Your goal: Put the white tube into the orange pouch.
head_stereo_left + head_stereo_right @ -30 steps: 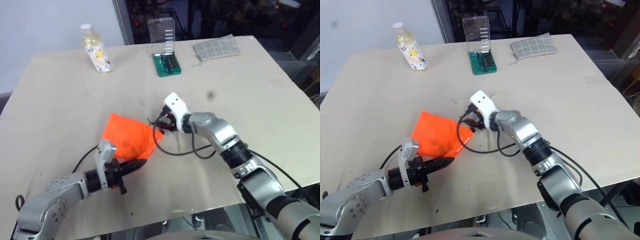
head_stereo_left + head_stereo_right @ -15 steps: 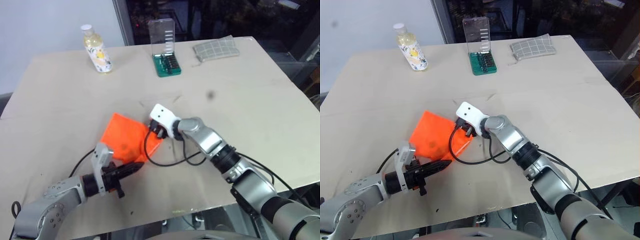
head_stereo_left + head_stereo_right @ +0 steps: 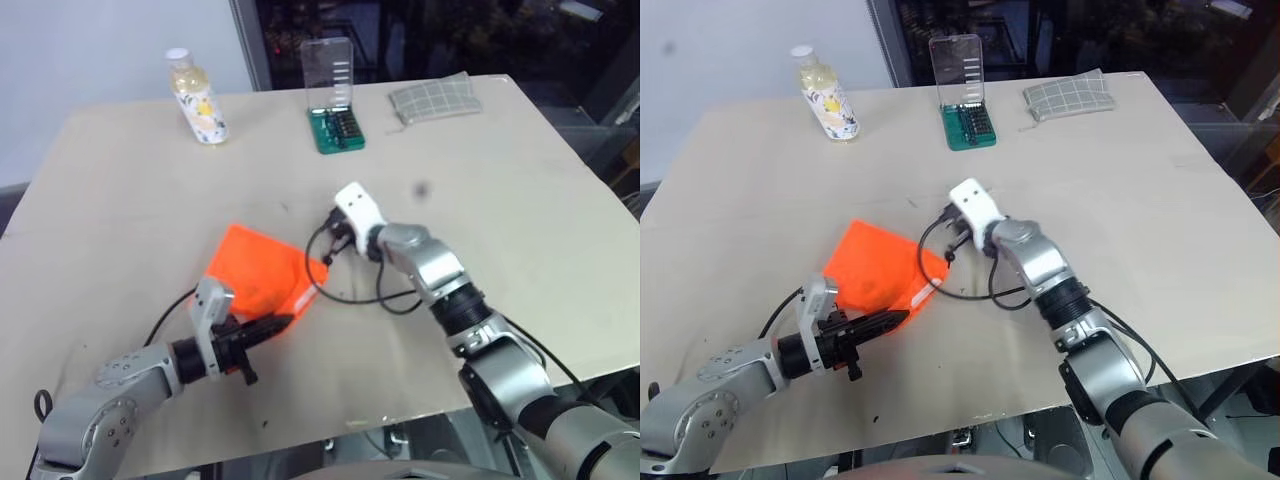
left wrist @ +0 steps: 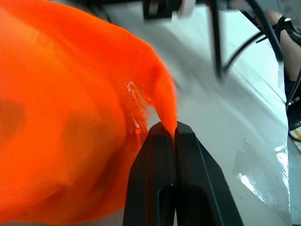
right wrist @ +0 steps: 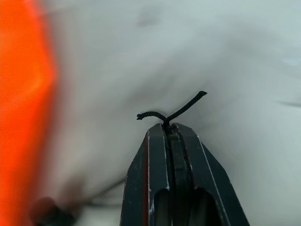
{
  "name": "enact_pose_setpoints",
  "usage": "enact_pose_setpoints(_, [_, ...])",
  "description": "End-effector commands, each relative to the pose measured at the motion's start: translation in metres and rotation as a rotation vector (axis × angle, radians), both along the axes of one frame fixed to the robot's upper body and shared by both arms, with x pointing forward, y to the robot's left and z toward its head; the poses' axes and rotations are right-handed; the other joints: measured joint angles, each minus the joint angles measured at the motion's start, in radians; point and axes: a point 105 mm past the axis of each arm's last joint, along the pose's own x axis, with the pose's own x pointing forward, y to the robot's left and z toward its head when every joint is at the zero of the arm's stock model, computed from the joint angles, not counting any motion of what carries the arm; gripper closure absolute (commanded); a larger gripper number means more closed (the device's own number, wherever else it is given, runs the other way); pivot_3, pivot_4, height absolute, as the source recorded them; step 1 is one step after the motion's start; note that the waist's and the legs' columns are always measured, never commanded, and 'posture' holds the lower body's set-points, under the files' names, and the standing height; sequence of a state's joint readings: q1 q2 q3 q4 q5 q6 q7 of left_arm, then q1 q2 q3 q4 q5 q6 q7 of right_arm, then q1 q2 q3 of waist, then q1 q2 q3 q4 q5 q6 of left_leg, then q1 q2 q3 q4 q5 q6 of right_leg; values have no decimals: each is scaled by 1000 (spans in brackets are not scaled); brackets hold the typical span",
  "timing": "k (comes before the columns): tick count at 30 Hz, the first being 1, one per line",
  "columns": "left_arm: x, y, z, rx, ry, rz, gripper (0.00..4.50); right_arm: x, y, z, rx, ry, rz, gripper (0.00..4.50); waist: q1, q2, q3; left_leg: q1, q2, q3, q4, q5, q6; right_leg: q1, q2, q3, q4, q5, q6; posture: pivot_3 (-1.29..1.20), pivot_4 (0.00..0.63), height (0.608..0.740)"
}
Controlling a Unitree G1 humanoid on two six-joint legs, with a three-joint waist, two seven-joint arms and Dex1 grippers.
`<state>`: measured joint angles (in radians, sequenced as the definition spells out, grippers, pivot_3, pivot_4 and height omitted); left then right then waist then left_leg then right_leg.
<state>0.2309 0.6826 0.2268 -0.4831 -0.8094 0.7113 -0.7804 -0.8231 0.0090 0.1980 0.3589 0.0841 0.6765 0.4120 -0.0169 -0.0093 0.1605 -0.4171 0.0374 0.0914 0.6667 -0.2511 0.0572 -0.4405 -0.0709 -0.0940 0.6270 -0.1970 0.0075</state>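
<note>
Pinching the orange pouch (image 3: 258, 275) edge, the left end effector (image 3: 282, 322) is closed; at 2 o'clock, the right end effector (image 5: 168, 125) clamps its dark drawstring cord (image 5: 175, 111).

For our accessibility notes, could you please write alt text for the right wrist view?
The right gripper, fingers shut, pinches a short black drawstring cord whose ends stick out past its tips. Behind lies the pale table, with the orange pouch along one edge.

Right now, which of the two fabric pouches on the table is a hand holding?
The orange pouch, near the front edge: the left hand is shut on its corner. The grey checked pouch lies untouched at the far edge.
</note>
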Motion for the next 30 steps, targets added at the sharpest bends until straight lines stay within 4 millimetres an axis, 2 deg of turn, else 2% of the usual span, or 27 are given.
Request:
enact_pose_setpoints(1, [9, -3, 19, -34, -63, -15, 4500, 1, -2, 66, 218, -97, 1, 4491, -1, 1, 1, 0, 0, 0, 0, 0, 0, 0, 1, 0, 0, 0, 0, 0, 150, 740])
enact_pose_setpoints(5, [26, -5, 39, -68, -145, 1, 4500, -6, -11, 99, 374, -89, 4, 4491, -1, 1, 1, 0, 1, -1, -1, 0, 0, 0, 1, 0, 0, 0, 0, 0, 150, 740])
enact_pose_setpoints(7, [33, -10, 53, -141, -175, 18, 4500, -11, -13, 112, 412, -100, 13, 4491, 0, 0, 0, 0, 0, 0, -1, 0, 1, 0, 1, 0, 0, 0, 0, 0, 150, 740])
enact_pose_setpoints(9, [35, -15, 57, -159, -178, 13, 4500, -18, -13, 122, 452, -103, 32, 4491, 0, -1, 0, 0, 0, 1, 0, 0, 1, 0, 1, 0, 0, 0, 0, 0, 150, 740])
enact_pose_setpoints(12, [32, -22, 58, -185, -161, -16, 3691, -25, -13, 133, 479, -118, 36, 4500, 0, 0, 0, 0, 0, 1, 0, 0, 1, 0, 1, 0, 0, 0, 0, 0, 150, 740])
enact_pose_setpoints(15, [33, -21, 56, -139, -160, -12, 2351, -31, -14, 145, 504, -141, 42, 4500, 0, 0, 0, 0, 0, 1, 0, 0, 1, 0, 2, 0, 0, 0, 0, 0, 150, 740])
enact_pose_setpoints(21, [21, -17, 81, -270, -175, -146, 2351, -33, -24, 177, 550, -209, 28, 4500, -1, 0, 0, 0, 0, 2, 0, 0, 1, 0, 5, 0, 1, 0, 0, 0, 150, 740])
enact_pose_setpoints(25, [42, -8, 98, -275, -236, -97, 2351, -36, -36, 214, 573, -301, 28, 4500, 5, 1, 1, 0, -1, 1, 1, 0, 1, 0, 5, -1, 1, 0, 0, 0, 150, 740])
enact_pose_setpoints(27, [50, -7, 106, -294, -261, -81, 2351, -37, -38, 222, 573, -321, 30, 4500, 3, 0, 1, 0, -1, 1, 1, 0, 1, 0, 6, -1, 1, 0, 0, 0, 150, 740])
enact_pose_setpoints(30, [68, -10, 132, -335, -336, -71, 2351, -41, -41, 242, 560, -381, 42, 4500, 5, 0, 1, 0, -1, 2, 1, 0, 1, 1, 6, 0, 1, 0, 0, 0, 150, 740])
